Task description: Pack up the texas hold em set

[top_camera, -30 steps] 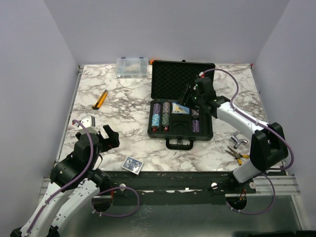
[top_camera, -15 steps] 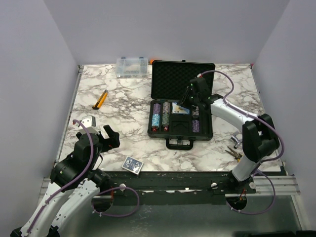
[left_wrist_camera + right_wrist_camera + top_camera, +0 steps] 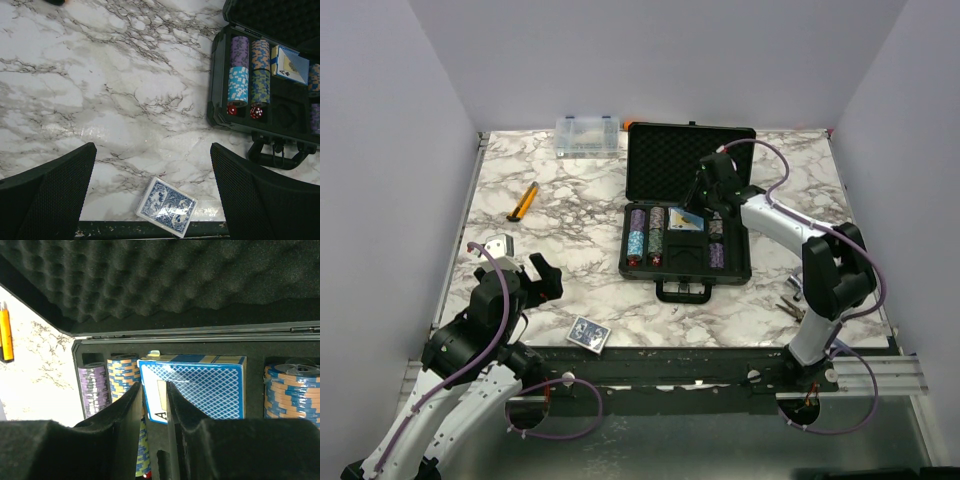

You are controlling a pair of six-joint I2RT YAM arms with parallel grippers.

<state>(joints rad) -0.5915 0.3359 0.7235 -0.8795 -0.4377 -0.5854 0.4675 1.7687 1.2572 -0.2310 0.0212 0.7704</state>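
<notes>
Marble table (image 3: 570,220) enclosed by plain pale walls (image 3: 670,60)
Left gripper (image 3: 152,165) spread wide; right gripper (image 3: 155,390) almost together over card deck (image 3: 210,385) in case (image 3: 670,160), hold uncertain

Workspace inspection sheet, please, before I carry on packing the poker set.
Surface: marble tabletop, no spills seen.
Job's things: black case open, lid up; chip stacks, red dice and one card deck in its tray; second deck loose at the table's near edge.
Clutter: clear organizer box at the back; orange-handled tool on the left.
Hands: left hand open, above the table near the loose deck; right hand over the tray's deck, fingers nearly together, grip unclear.
Cables: purple cables along both arms, none seen snagged.
Surroundings: plain pale walls on three sides.
</notes>
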